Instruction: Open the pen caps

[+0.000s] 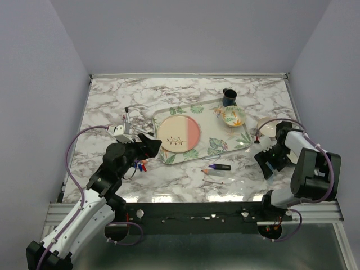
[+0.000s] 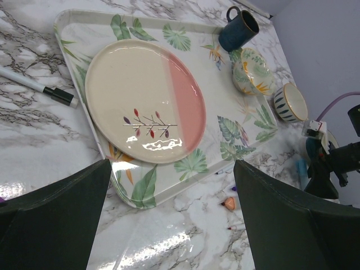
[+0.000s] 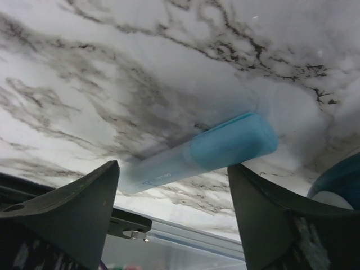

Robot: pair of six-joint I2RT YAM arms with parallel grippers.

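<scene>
R claw (image 3: 173, 169) sits approx 4 o'clock on the glossy marble-veined surface (image 1: 112, 101). It's spread wide, matte dark wedge fingers either side of a light-blue highlighter (image 3: 163, 170) lying flat, not gripped. Its smooth rounded cap (image 3: 233, 142) is still on, pointing to 2 o'clock in the wrist view; top view shows part of this pen under the claw. L claw (image 2: 171, 163) at 8 o'clock is wide, holding nothing. Top view alone shows red & blue pens (image 1: 140, 165) under the L arm. Centre: dark pen (image 1: 222, 166) w/ purple end. Beyond: rectangular leaf-print tray (image 1: 216, 145), round cream-pink plate (image 1: 179, 134), patterned bowl (image 1: 233, 116), dark mug (image 1: 229, 97) at 1 o'clock. Thin white marker (image 2: 39, 89) w/ black end at 10 o'clock, clearer in L wrist view.
</scene>
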